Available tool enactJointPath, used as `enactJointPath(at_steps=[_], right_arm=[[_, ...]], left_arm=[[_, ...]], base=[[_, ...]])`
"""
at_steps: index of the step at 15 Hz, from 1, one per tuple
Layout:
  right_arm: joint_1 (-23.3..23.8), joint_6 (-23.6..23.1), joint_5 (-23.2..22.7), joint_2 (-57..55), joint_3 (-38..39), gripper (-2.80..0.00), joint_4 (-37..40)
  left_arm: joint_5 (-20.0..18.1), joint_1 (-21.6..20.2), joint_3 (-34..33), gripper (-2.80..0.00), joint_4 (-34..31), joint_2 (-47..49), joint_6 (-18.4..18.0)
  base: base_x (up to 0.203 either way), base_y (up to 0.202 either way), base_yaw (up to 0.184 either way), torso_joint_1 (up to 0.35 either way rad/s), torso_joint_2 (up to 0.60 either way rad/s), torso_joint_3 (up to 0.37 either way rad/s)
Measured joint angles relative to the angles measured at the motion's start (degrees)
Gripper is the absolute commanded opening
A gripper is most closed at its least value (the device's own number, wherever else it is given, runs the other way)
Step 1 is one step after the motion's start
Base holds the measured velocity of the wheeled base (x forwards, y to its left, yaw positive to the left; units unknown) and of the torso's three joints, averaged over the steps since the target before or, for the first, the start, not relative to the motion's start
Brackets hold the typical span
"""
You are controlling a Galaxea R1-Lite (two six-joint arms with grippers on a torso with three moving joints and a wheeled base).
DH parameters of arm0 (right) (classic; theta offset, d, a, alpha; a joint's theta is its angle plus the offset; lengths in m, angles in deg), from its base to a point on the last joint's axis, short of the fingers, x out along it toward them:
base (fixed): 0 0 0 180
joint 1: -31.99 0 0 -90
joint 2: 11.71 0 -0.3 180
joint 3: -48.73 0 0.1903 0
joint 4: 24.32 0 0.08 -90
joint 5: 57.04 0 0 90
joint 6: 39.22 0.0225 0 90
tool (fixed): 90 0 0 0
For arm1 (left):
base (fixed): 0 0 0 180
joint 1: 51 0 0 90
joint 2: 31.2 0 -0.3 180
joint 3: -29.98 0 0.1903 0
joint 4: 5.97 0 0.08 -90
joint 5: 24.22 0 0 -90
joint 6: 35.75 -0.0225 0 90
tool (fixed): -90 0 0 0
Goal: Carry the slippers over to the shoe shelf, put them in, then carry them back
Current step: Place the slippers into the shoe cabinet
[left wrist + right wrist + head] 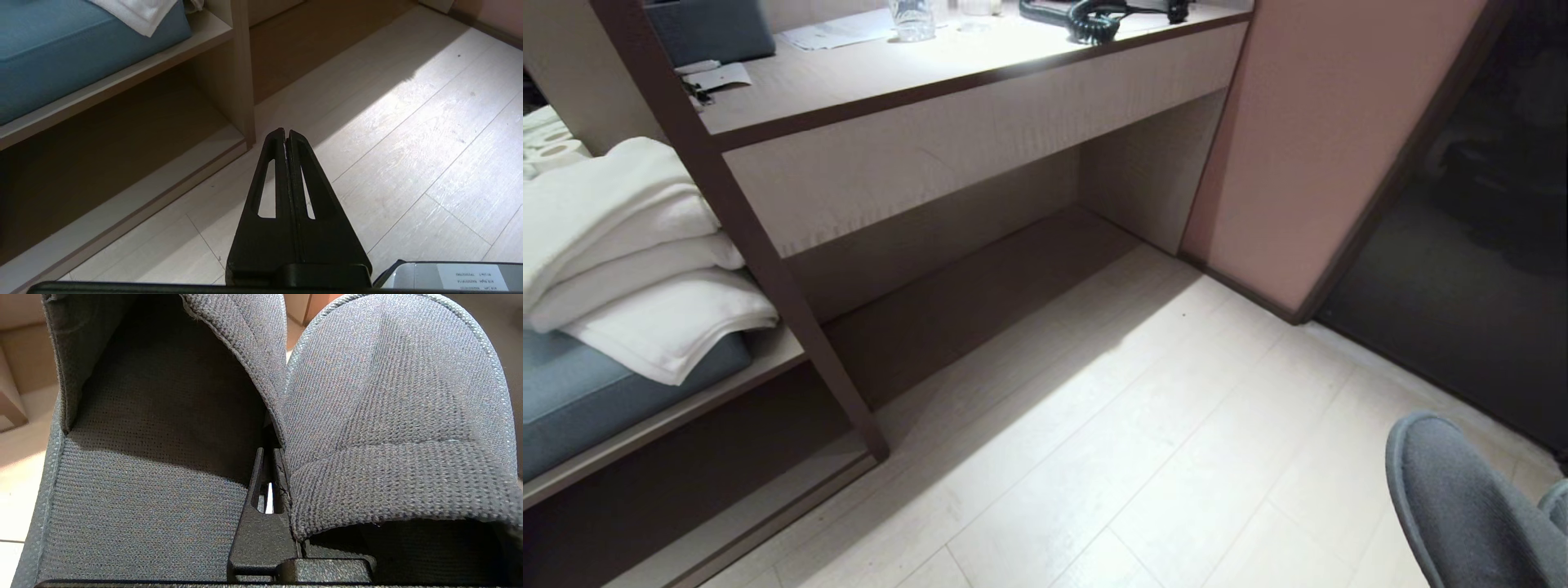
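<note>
The right hand (pixel 270 457) is closed on the slippers (pixel 392 416), its two black fingers pinched together on the inner edges of the pair, one slipper on each side. In the head view the slippers (pixel 1462 498) are seen at the lower right corner, held above the pale plank floor (pixel 1111 425) and well apart from the shelf (pixel 711 482). The left hand (pixel 286 136) is closed on nothing, its fingertips pressed together over the floor just in front of the upright divider (pixel 243 77). The shelf is seen at the lower left, a low open cubby with a pale bottom board, mostly in shadow. Above it a blue cushion (pixel 596 392) lies on a board, with folded white towels (pixel 629 253) stacked on top. To the right of the divider stands the bench (pixel 947 73), on which papers, a clear glass and a coiled black cord are set. A pink wall panel (pixel 1331 131) rises beside the bench.
</note>
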State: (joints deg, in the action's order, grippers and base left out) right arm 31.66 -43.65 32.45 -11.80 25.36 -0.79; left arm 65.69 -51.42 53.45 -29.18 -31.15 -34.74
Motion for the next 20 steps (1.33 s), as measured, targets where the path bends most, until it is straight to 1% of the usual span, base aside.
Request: enactJointPath(at_steps=[17, 20], right_arm=[[0.00, -0.22, 0.01, 0.00, 0.00, -2.80, -0.11], [0.00, 0.02, 0.00, 0.00, 0.00, -2.80, -0.09]], left_arm=[[0.02, 0.00, 0.00, -2.80, 0.09, 0.00, -0.02], [0.00, 0.00, -0.02, -2.80, 0.24, 0.00, -0.27]], base=[[0.000, 0.000, 0.000, 0.002, 0.00, 0.200], [0.000, 0.000, 0.000, 0.001, 0.00, 0.071]])
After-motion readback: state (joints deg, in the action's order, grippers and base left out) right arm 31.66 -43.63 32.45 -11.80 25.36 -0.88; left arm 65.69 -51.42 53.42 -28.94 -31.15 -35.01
